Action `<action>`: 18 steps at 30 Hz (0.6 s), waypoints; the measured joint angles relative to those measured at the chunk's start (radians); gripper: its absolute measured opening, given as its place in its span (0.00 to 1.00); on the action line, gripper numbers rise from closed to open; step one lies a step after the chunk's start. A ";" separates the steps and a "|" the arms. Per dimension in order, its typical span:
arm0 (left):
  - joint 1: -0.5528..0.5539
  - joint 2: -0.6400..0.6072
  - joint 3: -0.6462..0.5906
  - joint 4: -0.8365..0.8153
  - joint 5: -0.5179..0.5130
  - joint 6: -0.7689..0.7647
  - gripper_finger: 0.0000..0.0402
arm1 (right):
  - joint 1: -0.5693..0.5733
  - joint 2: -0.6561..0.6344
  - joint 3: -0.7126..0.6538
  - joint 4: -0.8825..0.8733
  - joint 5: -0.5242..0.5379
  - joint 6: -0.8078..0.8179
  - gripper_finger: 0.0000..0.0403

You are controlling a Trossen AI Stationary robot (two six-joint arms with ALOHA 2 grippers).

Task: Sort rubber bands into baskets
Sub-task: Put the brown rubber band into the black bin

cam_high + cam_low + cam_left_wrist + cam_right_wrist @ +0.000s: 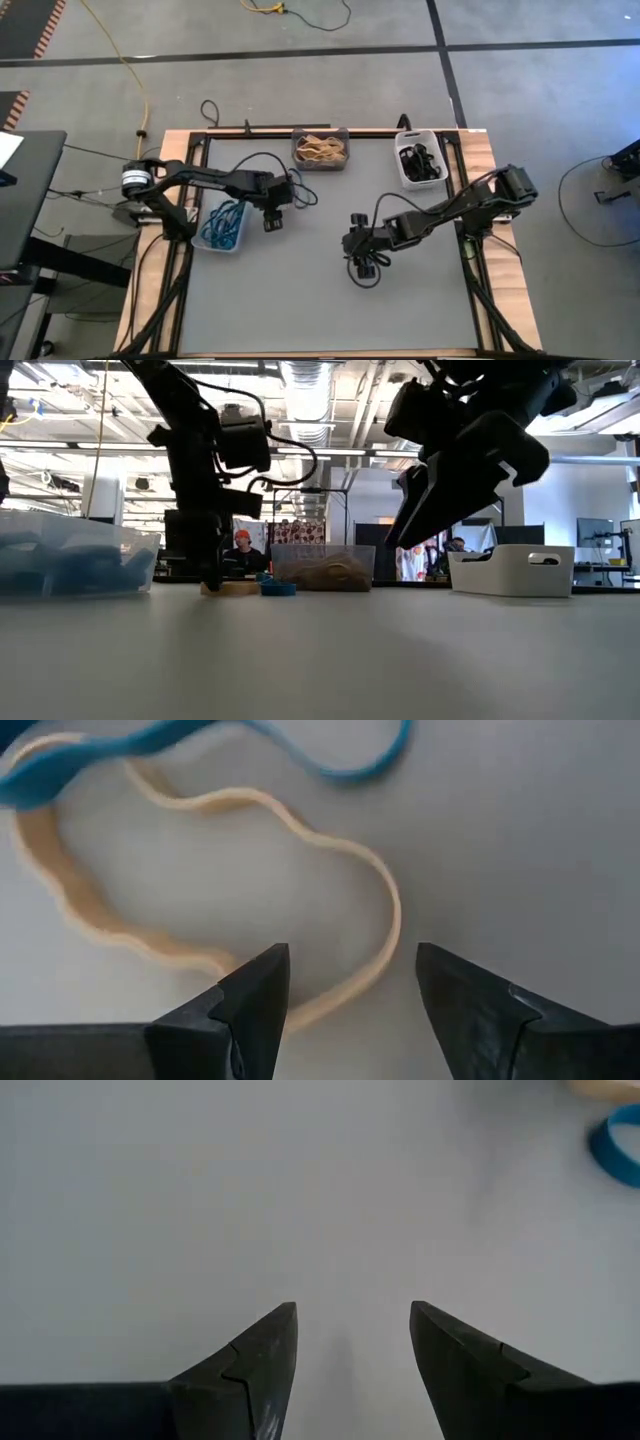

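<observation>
A tan rubber band [200, 880] lies flat on the grey table, and a blue rubber band [150, 745] crosses its far part. My left gripper [350, 965] points steeply down over them, open, with one stretch of the tan loop [345, 985] running between its fingers. In the low view its fingertips [212, 582] are close to the table beside both bands [262, 588]. My right gripper [362, 265] is open above bare table near the middle, with nothing between its fingers [352, 1320]. The three baskets stand along the far and left sides. My left gripper comes at the tan band from above, one finger [255, 990] over the loop's near stretch and the other outside the loop. Whether either finger touches the band I cannot tell. The band lies slack on the table.
The clear basket [222, 225] with blue bands sits just left of my left gripper. The dark grey basket [320, 150] holds tan bands at the far middle. The white basket [420, 160] holds black bands at the far right. The near half of the table [320, 320] is bare.
</observation>
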 joint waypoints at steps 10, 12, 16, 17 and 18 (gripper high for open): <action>-0.016 0.044 0.018 0.007 0.028 0.066 0.13 | 0.006 -0.012 0.000 0.004 -0.004 -0.013 0.55; -0.018 0.043 0.034 -0.012 0.022 0.078 0.04 | 0.006 -0.013 0.000 0.008 -0.004 -0.014 0.55; -0.031 0.031 0.106 -0.059 -0.020 0.104 0.01 | 0.005 -0.028 0.000 0.000 -0.003 -0.028 0.55; -0.033 0.031 0.131 -0.082 -0.032 0.110 0.00 | 0.005 -0.038 0.000 -0.004 -0.003 -0.035 0.55; -0.038 0.031 0.156 -0.112 -0.042 0.118 0.00 | 0.005 -0.047 0.000 -0.007 -0.003 -0.038 0.55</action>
